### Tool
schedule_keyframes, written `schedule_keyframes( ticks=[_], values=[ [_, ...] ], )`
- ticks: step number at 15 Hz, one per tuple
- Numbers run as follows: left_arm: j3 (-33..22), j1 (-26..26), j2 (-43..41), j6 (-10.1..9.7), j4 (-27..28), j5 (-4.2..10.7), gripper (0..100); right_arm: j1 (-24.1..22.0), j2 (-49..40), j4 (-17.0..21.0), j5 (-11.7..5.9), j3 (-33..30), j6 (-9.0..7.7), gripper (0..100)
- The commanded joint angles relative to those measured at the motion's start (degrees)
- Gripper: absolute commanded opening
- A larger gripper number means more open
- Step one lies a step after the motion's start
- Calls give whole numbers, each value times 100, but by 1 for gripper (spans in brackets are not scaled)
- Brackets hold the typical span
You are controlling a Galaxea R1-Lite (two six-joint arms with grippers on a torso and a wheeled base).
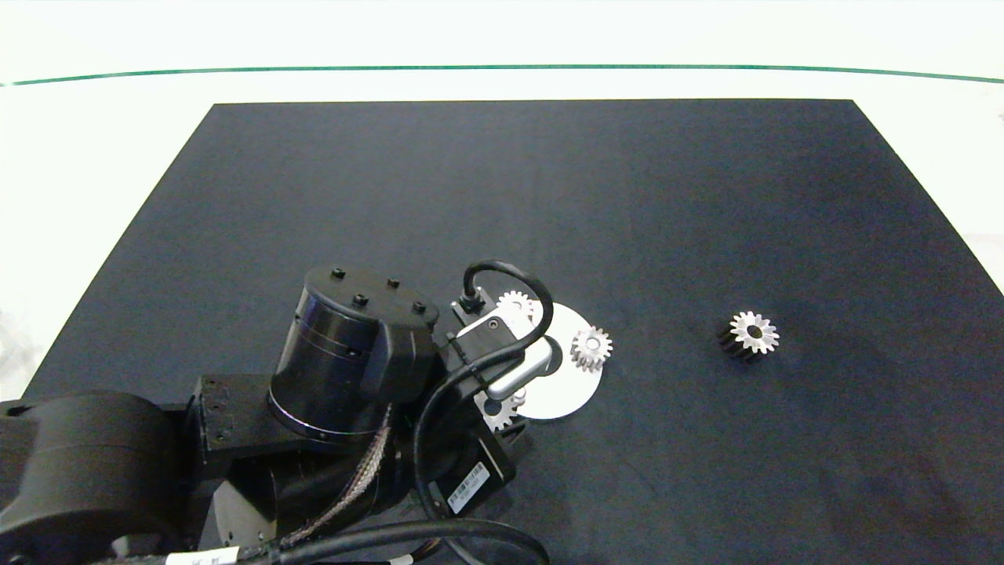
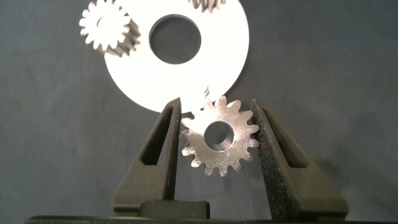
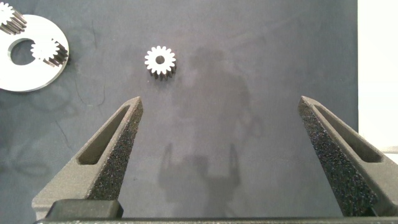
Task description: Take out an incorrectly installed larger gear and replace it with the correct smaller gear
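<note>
Left tool [image 2: 217,138] sits low over the white disc plate [image 2: 233,53], fingers closed in on the smaller gear [image 2: 219,137]; both foam pads [image 2: 272,146] look to be in contact with its teeth. Gear face is turned toward the wrist camera, centre hole visible. Gear is at the near rim of the plate, just overlapping its edge; it is held above the plate, not seated on a peg. Beyond the fingertips, across the plate's large centre hole [image 2: 175,42], a second small silver gear [image 2: 109,29] stands on the plate's far rim, and a third [image 2: 208,4] is only partly in frame at the opposite far side.

Head view: left arm [image 1: 345,369] covers only the left part of the plate [image 1: 565,388]; one small gear [image 1: 591,348] is exposed on the plate's side away from the arm.

Larger gear [image 1: 749,335] lies alone on the black mat [image 1: 549,196], well apart from the left tool and the plate, on the side toward the right arm. White pointed-tooth face up, dark flanks, dark centre hole.

Right tool [image 3: 227,124] not seen from the head camera. Its fingers stand wide apart, nothing between them, above bare mat. Larger gear [image 3: 160,60] lies ahead of its fingertips, not in contact; plate [image 3: 25,78] further off to one side. Mat lies on the white counter [image 1: 94,157]
</note>
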Motion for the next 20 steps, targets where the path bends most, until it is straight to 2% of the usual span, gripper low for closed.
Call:
schedule_keyframes(
  ticks=[1,4,8,11,13,16,18,20],
  values=[
    [-196,-130,345,11,-103,54,28,-1,-49,10,-4,20,-5,100],
    [-468,-148,503,20,-94,62,28,-1,-58,10,-4,29,-5,100],
    [-512,-148,626,20,-138,62,28,-1,-66,10,4,90,-5,100],
    [-556,-148,758,37,-279,71,28,-1,-84,10,-4,117,118,100],
    [-565,-148,837,55,-349,71,28,-1,-93,10,-4,117,118,100],
    [-618,-113,907,99,-358,150,28,-1,-84,10,-4,117,118,100],
    [-618,-78,951,204,-385,150,28,-1,-102,10,-4,117,118,100],
    [-609,-51,951,222,-446,150,28,-1,-119,10,-4,125,118,100]
  ],
)
